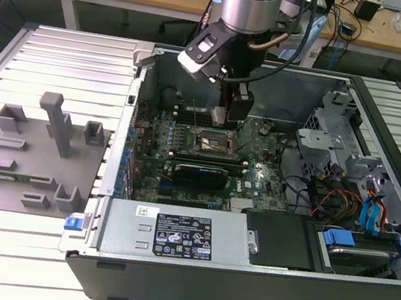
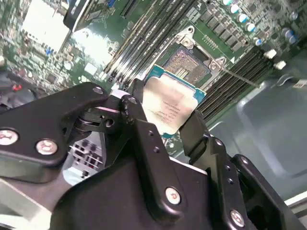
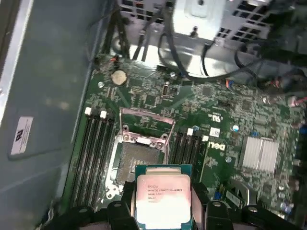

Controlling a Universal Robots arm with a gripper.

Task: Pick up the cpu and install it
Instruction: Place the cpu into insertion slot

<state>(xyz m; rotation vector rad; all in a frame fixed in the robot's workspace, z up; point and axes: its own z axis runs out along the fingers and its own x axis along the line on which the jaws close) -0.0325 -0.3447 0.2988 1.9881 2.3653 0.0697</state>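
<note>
Cpu (image 3: 163,199) is clamped by its edges in my gripper (image 2: 165,110), seemingly just above the open socket (image 1: 213,143), upper centre of the exterior view. I judge it light, stiff and fragile underneath: edges only.

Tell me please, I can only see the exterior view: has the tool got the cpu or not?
Observer: Yes. In both wrist views the tool is shut on the cpu, pinching two opposite edges, with the silvery top facing the cameras.
Operator: Is it in its hole yet?
Observer: No. In the first wrist view the socket is bare, and the cpu hangs apart from it.
Operator: Is a lid in the way?
Observer: It seems not. The socket frame looks flipped up, open.
</note>
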